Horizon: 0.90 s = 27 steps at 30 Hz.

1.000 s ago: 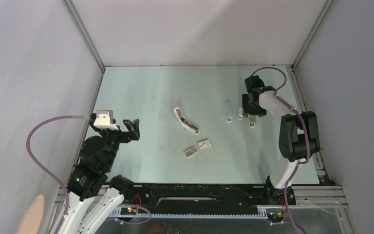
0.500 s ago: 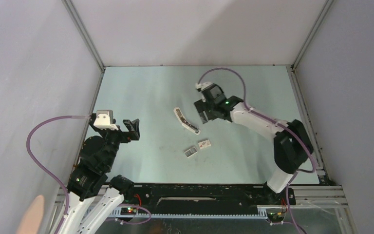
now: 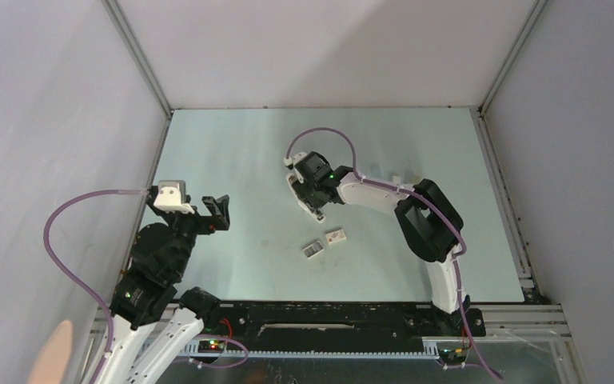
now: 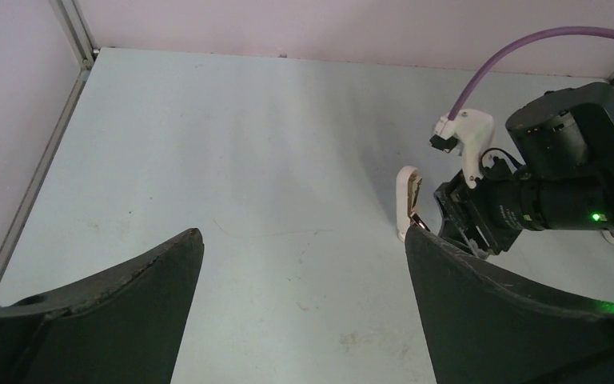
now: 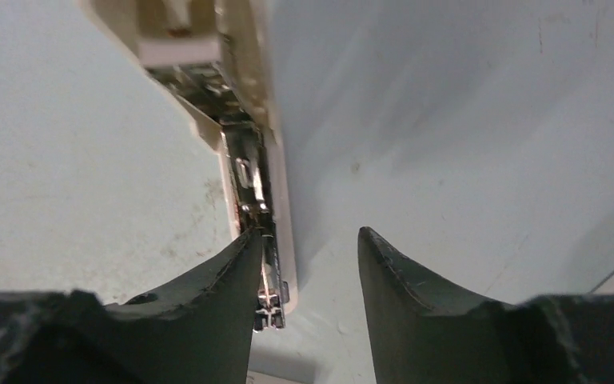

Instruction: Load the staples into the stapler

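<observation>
The white stapler point(image 3: 297, 189) lies opened flat mid-table, its metal staple channel point(image 5: 253, 180) facing up. It also shows in the left wrist view point(image 4: 407, 200). My right gripper point(image 3: 314, 202) hovers low over the stapler's near end, jaws open and empty. In the right wrist view point(image 5: 308, 240) the left finger point(image 5: 208, 288) overlaps the channel's tip and bare table shows between the fingers. The staples point(image 3: 312, 250) sit in their small white tray nearer the arms. My left gripper point(image 3: 216, 210) is open and empty at the left, also seen in its wrist view point(image 4: 304, 240).
A small white box sleeve with a red mark point(image 3: 336, 237) lies right of the tray. A small white piece point(image 3: 397, 178) shows beyond the right forearm. Frame walls enclose the table. The right arm point(image 3: 416, 212) stretches across the table's middle.
My right arm has swung from the right side leftward across the table and now sits over the stapler. The left arm has not moved.
</observation>
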Tool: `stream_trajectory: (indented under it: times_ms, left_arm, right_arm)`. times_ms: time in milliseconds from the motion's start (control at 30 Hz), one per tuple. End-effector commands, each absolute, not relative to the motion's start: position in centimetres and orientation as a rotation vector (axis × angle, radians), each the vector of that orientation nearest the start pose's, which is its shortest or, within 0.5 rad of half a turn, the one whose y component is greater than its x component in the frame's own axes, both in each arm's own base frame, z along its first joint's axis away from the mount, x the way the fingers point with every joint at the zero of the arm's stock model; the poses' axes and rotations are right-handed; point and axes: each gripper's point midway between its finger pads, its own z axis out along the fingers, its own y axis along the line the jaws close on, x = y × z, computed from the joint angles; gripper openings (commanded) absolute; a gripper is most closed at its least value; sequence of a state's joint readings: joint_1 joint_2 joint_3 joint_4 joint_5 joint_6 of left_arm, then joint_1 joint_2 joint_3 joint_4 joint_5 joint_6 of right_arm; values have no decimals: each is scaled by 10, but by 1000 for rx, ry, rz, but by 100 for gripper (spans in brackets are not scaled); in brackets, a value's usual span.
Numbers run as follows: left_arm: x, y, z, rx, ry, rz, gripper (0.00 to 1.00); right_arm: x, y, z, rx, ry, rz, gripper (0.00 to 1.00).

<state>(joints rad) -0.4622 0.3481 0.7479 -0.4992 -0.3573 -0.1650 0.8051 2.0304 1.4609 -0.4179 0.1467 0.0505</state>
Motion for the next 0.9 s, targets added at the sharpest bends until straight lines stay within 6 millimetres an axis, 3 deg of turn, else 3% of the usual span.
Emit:
stream_trajectory:
  times_ms: [0,333,600,867]
  left_arm:
    - [215,-47,291,-14,1655,-183,100]
    - [214,-47,291,-12,1652,-188,100]
    - [214,-48,291,-10,1651,-193,100]
    - [214,-48,291,-8,1653,-195,100]
  right_arm:
    - [354,360,47,-936,2311,221,46]
    - [331,370,47,-966,2313,289,17]
    - [312,374,38,-992,2336,321,8]
    - [282,386,42,-1099,2294,426,0]
